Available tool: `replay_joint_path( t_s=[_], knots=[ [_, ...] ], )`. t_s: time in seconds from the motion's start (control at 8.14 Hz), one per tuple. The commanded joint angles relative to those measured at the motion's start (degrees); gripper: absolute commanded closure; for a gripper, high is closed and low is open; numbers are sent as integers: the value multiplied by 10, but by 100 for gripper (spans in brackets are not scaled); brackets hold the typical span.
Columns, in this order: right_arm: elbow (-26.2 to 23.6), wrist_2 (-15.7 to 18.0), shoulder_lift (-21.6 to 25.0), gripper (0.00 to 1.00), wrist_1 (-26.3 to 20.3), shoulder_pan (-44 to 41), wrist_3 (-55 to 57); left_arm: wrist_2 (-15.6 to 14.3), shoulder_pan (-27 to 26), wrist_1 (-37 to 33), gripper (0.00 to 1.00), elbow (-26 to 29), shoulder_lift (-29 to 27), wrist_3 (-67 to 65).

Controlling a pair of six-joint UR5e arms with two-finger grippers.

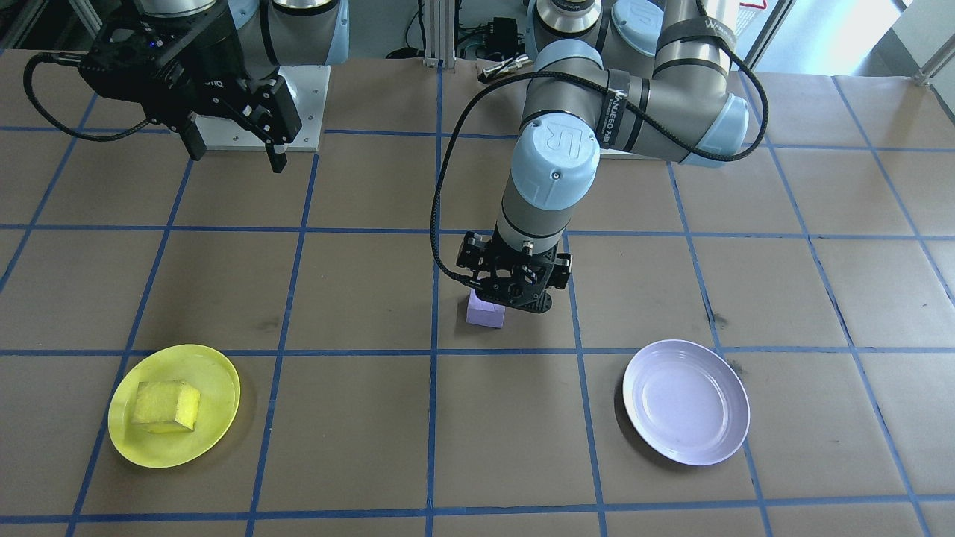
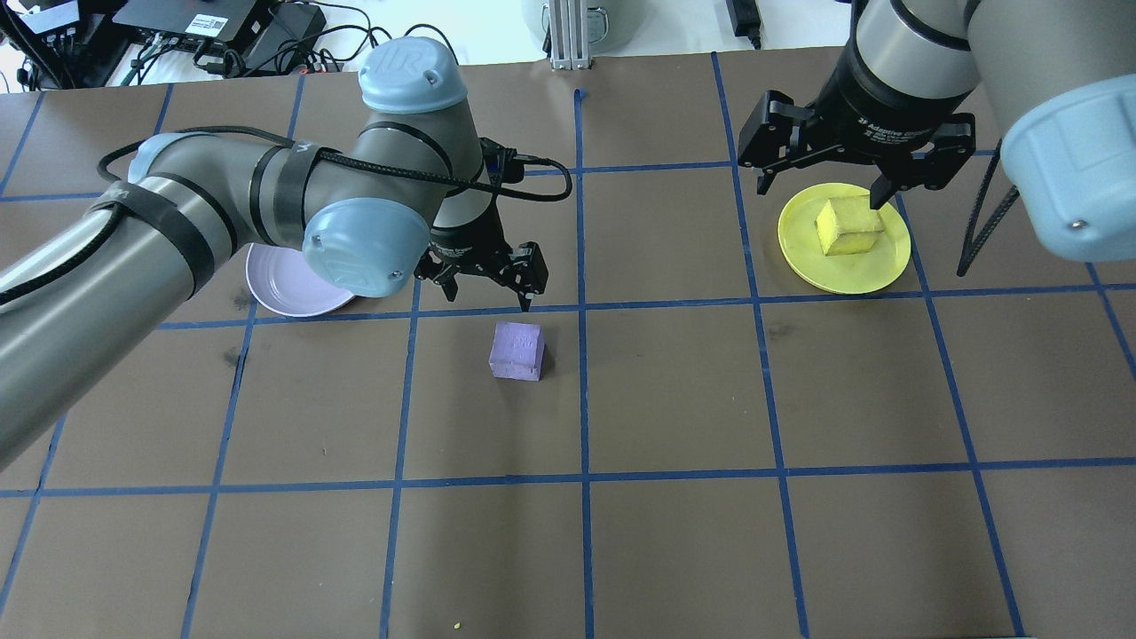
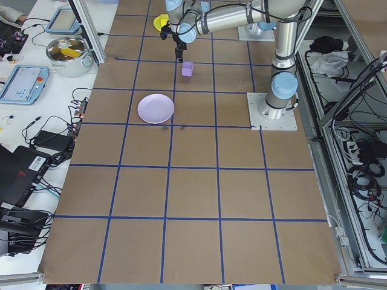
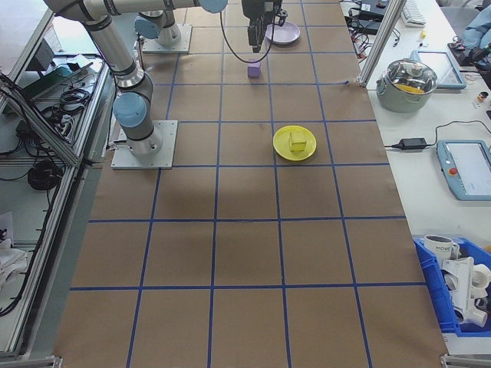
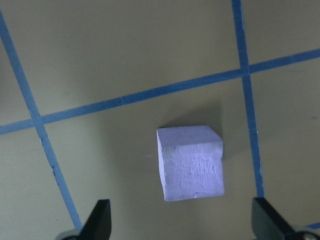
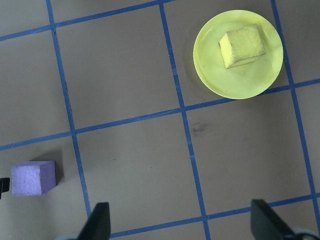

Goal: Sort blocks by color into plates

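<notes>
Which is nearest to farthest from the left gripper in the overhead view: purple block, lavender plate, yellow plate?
From the left gripper:
1. Purple block, just below it on the table.
2. Lavender plate, to its left, partly behind the arm.
3. Yellow plate, far right, holding the yellow block.

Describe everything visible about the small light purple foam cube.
The small light purple foam cube is matte with a faintly crackled surface and sharp edges. It sits flat on the brown paper table, inside a blue-taped square near a tape line, outside both plates. The open left gripper hovers above it; nothing but the table touches it.

Steel pot; blue bin; tablet.
</notes>
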State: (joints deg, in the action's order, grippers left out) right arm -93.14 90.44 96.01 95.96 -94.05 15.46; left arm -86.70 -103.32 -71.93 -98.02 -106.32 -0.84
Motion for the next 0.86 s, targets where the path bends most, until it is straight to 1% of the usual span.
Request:
replay_joint_path(
  t_s=[0.0, 0.25, 0.61, 0.74],
  knots=[
    [-1, 2, -1, 0, -2, 0, -38, 4, -1, 9, 0, -30, -12, -21],
    [-1, 2, -1, 0, -3, 0, -37, 3, -4, 20, 0, -30, -36, -32],
    [-2, 0, 0, 0, -3, 0, -36, 5, -9, 30, 0, -30, -52, -36],
    [-2, 1, 0, 0, -3, 0, -36, 7, -15, 47, 0, -31, -58, -37]
  ],
)
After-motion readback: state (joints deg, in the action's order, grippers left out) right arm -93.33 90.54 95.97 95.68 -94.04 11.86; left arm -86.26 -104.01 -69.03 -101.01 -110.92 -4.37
